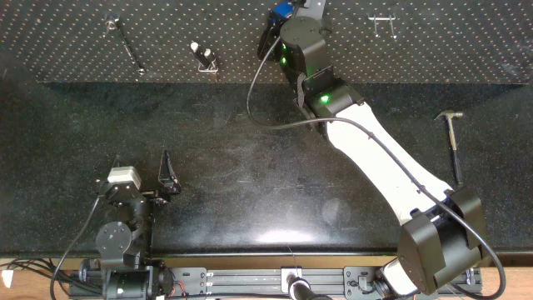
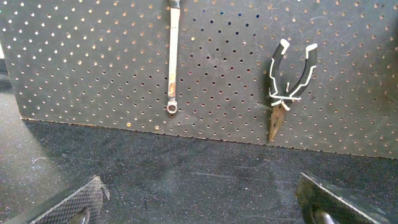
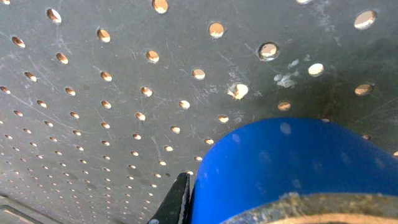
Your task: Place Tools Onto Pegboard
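Pegboard is running along the far edge of the black table, carrying a wrench at far left and pliers just right of it, with bare hooks farther right. Right gripper is sitting close to the board's middle, clamped on a blue tool. Left gripper is sitting at near left, fingers apart, holding nothing. A hammer is lying near the table's right edge, with open mat stretching across the middle.
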Available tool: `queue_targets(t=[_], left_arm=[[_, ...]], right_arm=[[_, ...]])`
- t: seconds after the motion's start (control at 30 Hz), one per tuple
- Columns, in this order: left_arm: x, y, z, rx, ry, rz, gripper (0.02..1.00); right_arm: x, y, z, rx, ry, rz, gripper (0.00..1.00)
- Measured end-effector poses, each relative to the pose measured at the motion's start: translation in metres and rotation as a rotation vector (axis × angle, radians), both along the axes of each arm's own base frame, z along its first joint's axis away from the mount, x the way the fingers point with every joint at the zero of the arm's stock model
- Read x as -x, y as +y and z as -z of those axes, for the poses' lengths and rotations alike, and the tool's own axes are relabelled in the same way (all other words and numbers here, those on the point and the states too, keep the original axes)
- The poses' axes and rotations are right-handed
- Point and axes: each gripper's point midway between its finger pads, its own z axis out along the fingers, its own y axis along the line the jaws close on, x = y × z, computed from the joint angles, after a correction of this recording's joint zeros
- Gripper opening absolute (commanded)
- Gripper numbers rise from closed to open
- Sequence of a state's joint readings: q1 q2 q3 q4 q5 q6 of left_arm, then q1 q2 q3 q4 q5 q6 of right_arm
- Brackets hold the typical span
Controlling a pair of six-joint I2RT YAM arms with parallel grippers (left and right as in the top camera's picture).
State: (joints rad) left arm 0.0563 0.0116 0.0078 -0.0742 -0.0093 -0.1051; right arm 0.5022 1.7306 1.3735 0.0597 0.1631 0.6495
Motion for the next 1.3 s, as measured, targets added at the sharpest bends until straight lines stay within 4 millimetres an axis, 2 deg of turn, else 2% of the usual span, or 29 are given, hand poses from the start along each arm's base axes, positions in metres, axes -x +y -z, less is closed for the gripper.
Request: queue_targets(t=[0.07,0.1,0.13,0.17,0.27,0.43,0.53,0.67,0.8,1.07,1.3], left_arm=[[0.0,0.0,0.0,0.0,0.0,0.0,1.0],[0.0,0.0,0.0,0.0,0.0,0.0,1.0],[0.0,0.0,0.0,0.0,0.0,0.0,1.0],[0.0,0.0,0.0,0.0,0.0,0.0,1.0],[0.0,0.0,0.0,0.0,0.0,0.0,1.0],[0.0,0.0,0.0,0.0,0.0,0.0,1.0],[0.0,0.0,0.0,0.0,0.0,0.0,1.0],[0.0,0.0,0.0,0.0,0.0,0.0,0.998],[0.0,0.0,0.0,0.0,0.0,0.0,1.0],[0.0,0.0,0.0,0.0,0.0,0.0,1.0],[0.0,0.0,0.0,0.0,0.0,0.0,1.0]], right_arm=[[0.0,0.0,0.0,-0.004,0.001,0.0,0.077],[0.0,0.0,0.0,-0.004,0.001,0.0,0.461],[0.0,0.0,0.0,-0.008,0.003,0.001,0.776],[-0.002,0.006,-0.007,-0.024,-0.026,-0.029,0.779],[0.003,0.018,-0.007,-0.027,-0.025,-0.089,0.787],[0.003,0.018,-0.007,-0.029,-0.025,-0.092,0.785],[0.008,0.018,0.001,0.0,0.019,-0.11,0.785],[0.019,0.012,-0.001,0.019,0.058,-0.117,0.787],[0.017,0.003,-0.001,0.022,0.065,-0.097,0.801],[0.02,0.006,0.004,0.019,0.09,-0.129,0.805],[0.036,0.002,0.001,0.036,0.174,-0.163,0.822]])
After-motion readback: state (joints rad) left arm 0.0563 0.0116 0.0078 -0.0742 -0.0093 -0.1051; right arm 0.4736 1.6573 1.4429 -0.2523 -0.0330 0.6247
